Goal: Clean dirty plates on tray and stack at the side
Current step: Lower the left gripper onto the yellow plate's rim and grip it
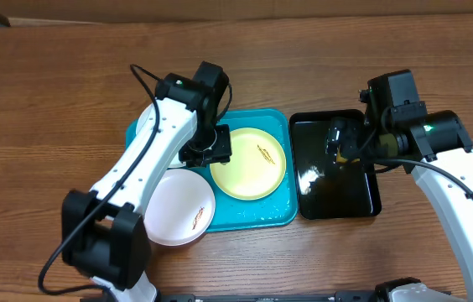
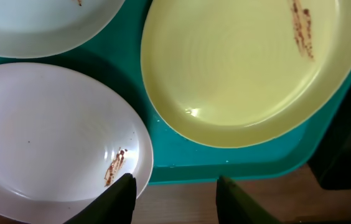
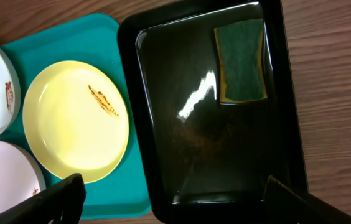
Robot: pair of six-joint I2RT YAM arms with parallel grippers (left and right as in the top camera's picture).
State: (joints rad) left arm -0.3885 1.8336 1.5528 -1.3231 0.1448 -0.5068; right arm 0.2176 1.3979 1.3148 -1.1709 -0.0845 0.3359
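Observation:
Three plates lie on the turquoise tray [image 1: 257,216]. A pale yellow plate [image 1: 249,164] with a brown smear sits in the middle. A white plate [image 1: 178,205] with a smear overhangs the tray's front left corner. Another white plate [image 1: 142,126] at the back left is mostly hidden under my left arm. My left gripper [image 1: 205,149] is open and empty, above the gap between the white and yellow plates. The left wrist view shows its fingers [image 2: 178,202] over the tray's edge [image 2: 225,165]. My right gripper [image 1: 343,143] is open and empty above the black tray [image 1: 337,197].
The glossy black tray [image 3: 163,93] stands right of the turquoise tray [image 3: 70,43] and holds shallow liquid and a green and yellow sponge [image 3: 241,59] in its far corner. Wooden table surrounds both trays.

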